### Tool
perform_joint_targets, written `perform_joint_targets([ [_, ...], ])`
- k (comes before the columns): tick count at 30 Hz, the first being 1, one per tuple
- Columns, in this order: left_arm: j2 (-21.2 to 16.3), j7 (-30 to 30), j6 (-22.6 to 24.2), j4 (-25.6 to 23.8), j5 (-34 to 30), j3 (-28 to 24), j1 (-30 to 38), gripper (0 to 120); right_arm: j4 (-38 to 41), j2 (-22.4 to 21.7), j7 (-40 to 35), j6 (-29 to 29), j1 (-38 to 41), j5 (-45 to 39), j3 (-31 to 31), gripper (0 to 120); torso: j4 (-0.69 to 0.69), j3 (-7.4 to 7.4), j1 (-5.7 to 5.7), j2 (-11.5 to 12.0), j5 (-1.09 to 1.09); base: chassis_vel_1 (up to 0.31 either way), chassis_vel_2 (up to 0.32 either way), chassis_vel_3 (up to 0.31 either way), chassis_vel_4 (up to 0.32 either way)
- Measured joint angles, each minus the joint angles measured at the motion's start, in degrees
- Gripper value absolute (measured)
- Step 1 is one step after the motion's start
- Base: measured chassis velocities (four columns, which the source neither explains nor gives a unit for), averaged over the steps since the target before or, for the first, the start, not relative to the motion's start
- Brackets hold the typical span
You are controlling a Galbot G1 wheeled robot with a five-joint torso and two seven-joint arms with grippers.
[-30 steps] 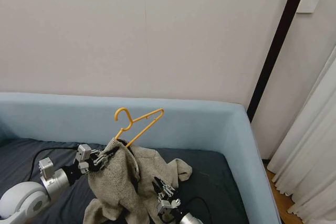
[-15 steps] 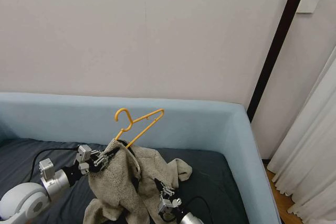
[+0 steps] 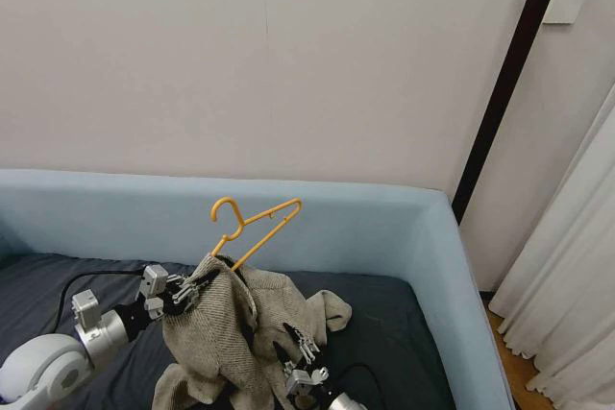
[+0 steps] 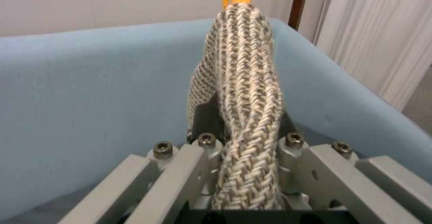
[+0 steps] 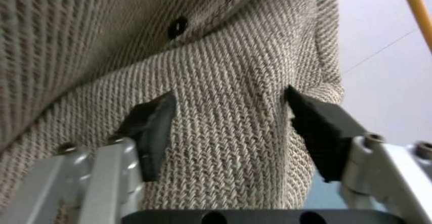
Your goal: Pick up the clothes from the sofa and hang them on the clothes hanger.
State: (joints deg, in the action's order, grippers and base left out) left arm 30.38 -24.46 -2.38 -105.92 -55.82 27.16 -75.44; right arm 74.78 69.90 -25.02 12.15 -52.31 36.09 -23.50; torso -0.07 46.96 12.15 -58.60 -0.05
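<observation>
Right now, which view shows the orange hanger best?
Head view: the hanger shows its hook and frame rising out of the sweater. The left wrist view catches a short stub above the knit; the right wrist view, a thin strip at the edge.

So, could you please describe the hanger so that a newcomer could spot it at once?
Against the light-blue sofa back, the left gripper holds up a beige knit sweater, the right gripper open below it. The hanger pokes out of the sweater's top: thin, orange, hooked, the only bright thing there.
</observation>
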Motion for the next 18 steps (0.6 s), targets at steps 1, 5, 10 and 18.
perform_joint_targets([
  [1, 0.05, 0.01, -0.02, -0.06, 0.01, 0.00, -0.02, 8, -0.06, 0.13, 0.20, -0.53, 0.17, 0.31, 0.07, 73, 0.00, 0.00, 0.00, 0.00, 0.00, 0.000, 0.000, 0.000, 0.000],
  [5, 0.14, 0.05, -0.20, -0.18, 0.03, 0.05, -0.29, 8, -0.17, 0.46, 0.69, -1.19, 0.51, 0.76, 0.34, 73, 0.00, 0.00, 0.00, 0.00, 0.00, 0.000, 0.000, 0.000, 0.000],
  [10, 0.23, 0.10, -0.53, -0.22, 0.06, 0.16, -0.57, 8, -0.38, 0.92, 0.91, -1.34, 0.56, 1.61, 0.62, 55, 0.00, 0.00, 0.00, 0.00, 0.00, 0.000, 0.000, 0.000, 0.000],
  [18, 0.40, 0.13, -1.03, 0.12, 0.72, 0.16, -0.82, 8, -0.43, 1.10, 1.51, -0.03, 0.86, 1.66, 1.72, 24, 0.00, 0.00, 0.00, 0.00, 0.00, 0.000, 0.000, 0.000, 0.000],
])
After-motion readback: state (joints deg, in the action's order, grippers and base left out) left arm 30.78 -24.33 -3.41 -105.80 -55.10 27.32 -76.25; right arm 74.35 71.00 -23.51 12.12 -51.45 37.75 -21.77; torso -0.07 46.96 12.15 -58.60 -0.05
